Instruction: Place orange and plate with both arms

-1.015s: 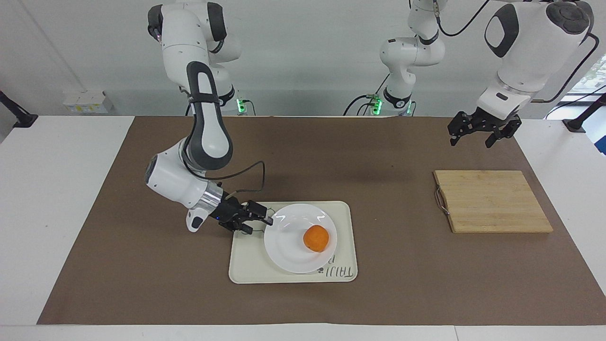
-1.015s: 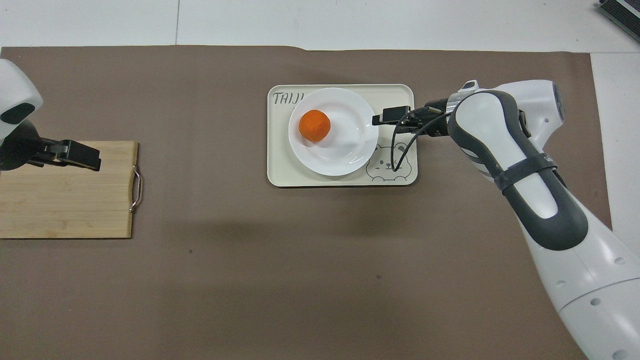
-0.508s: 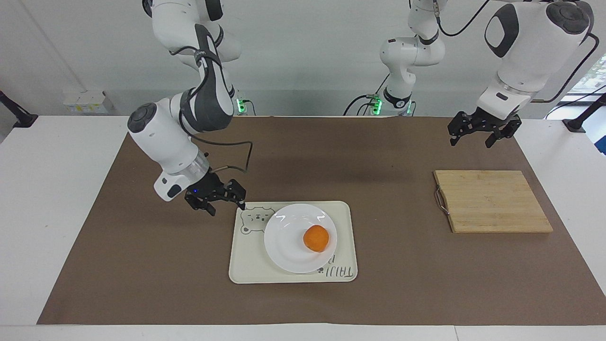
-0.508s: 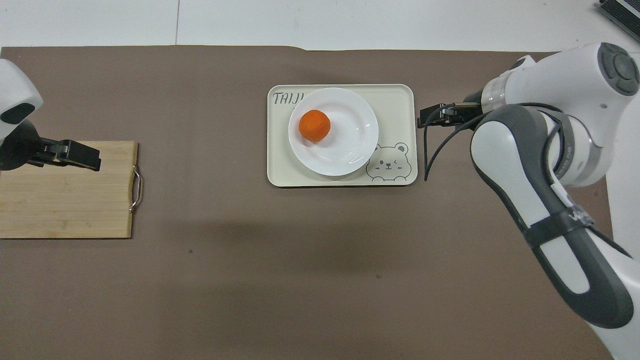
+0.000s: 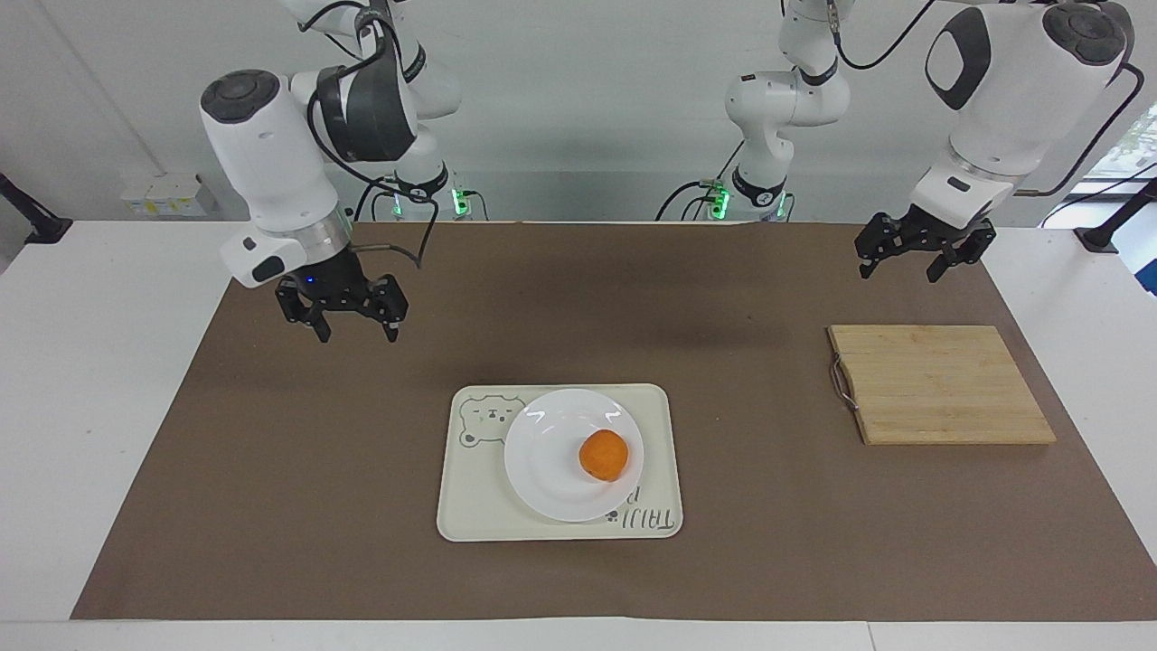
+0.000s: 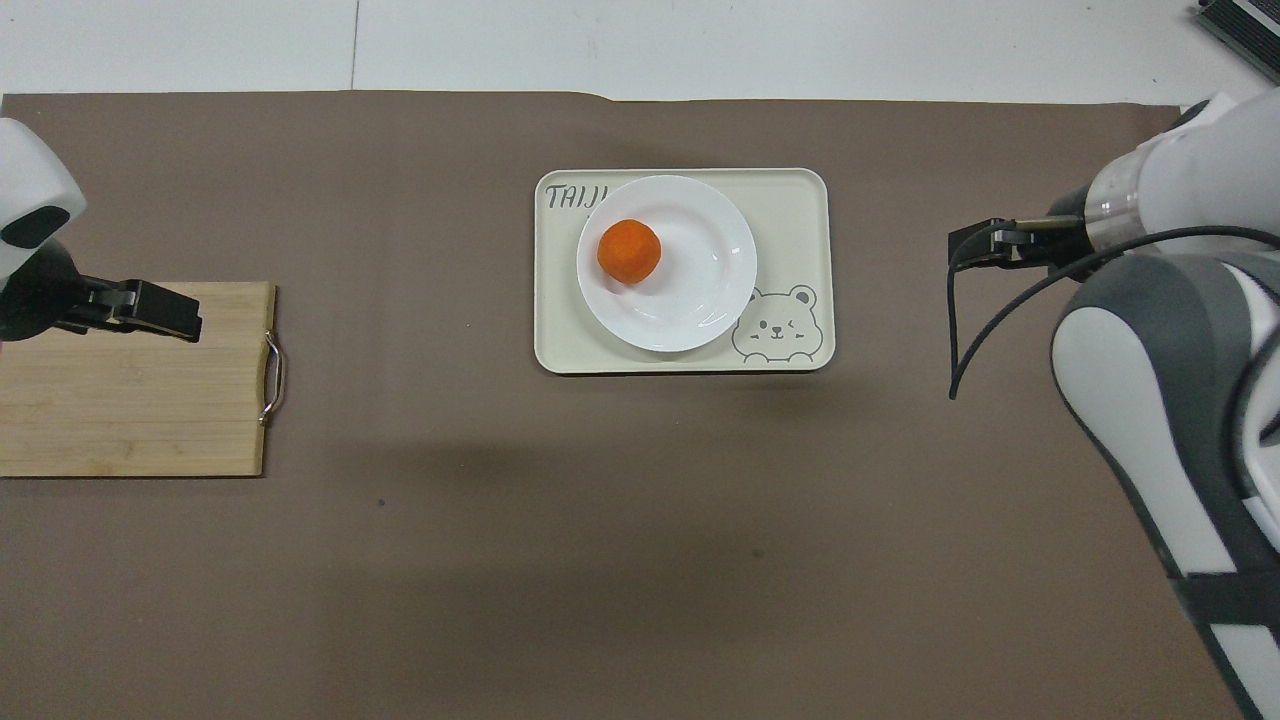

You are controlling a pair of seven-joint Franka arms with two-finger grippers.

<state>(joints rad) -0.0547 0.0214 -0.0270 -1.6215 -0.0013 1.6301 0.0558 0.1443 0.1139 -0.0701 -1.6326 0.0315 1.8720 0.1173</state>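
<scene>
The orange lies in the white plate. The plate rests on a cream tray with a bear drawing, in the middle of the brown mat. My right gripper hangs open and empty over bare mat, off the tray toward the right arm's end of the table. Raised above the mat by the cutting board, my left gripper is open with nothing in it, and that arm waits.
A bamboo cutting board with a metal handle lies flat toward the left arm's end of the table. The brown mat covers most of the white table.
My right gripper has drawn back from the plate's rim, risen, and swung toward the right arm's end of the table. Plate, orange and left arm have not moved.
</scene>
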